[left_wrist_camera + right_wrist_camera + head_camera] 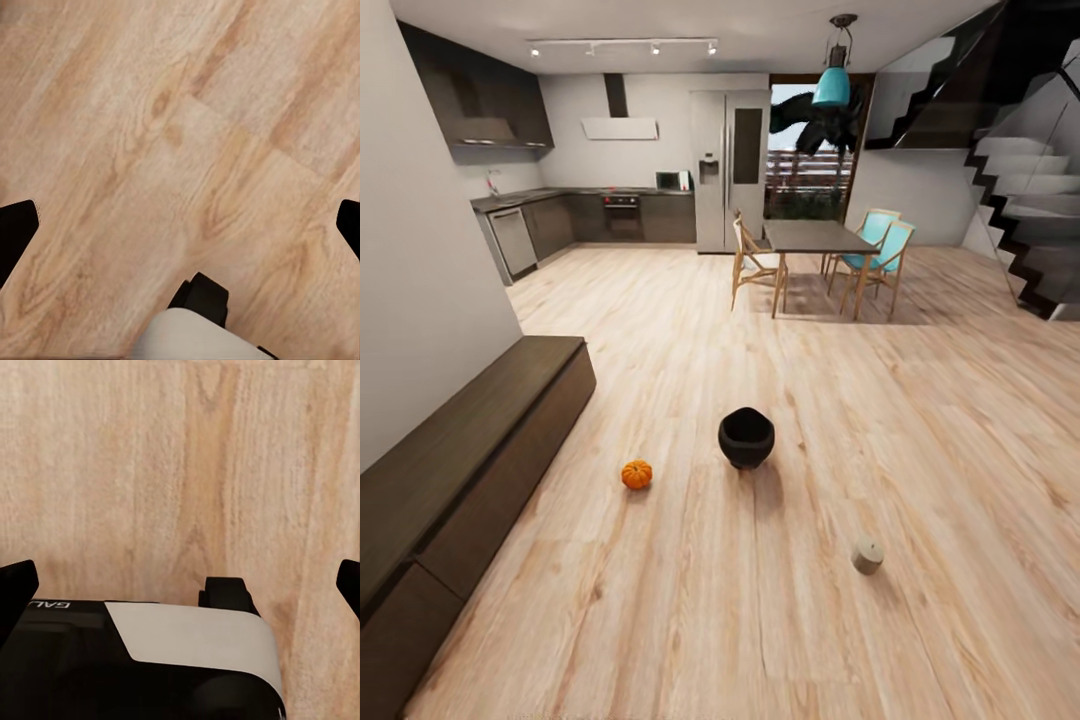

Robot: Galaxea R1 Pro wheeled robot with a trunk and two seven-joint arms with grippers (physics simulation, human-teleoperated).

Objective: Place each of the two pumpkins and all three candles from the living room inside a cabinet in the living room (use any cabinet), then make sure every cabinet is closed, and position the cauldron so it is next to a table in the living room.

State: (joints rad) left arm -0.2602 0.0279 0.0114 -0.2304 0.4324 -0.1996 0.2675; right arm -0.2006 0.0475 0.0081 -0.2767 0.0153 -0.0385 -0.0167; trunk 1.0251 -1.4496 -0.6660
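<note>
Candle [867, 556], pumpkin [637, 474], cauldron [746, 437] on floor [920, 420].

Pale plank floor [920, 420], black cauldron [746, 437] standing mid-floor, orange pumpkin [637, 474] left of cauldron, beige candle [867, 556] nearer, right of cauldron

Right claw [180, 585]: two dark fingertips [16, 585] at opposite edges of the frame, set wide apart, nothing between them. Beneath lies light wood-plank floor [180, 457], grain clearly visible. A white and black part of the robot's body [172, 652] lies below the claw.
</note>
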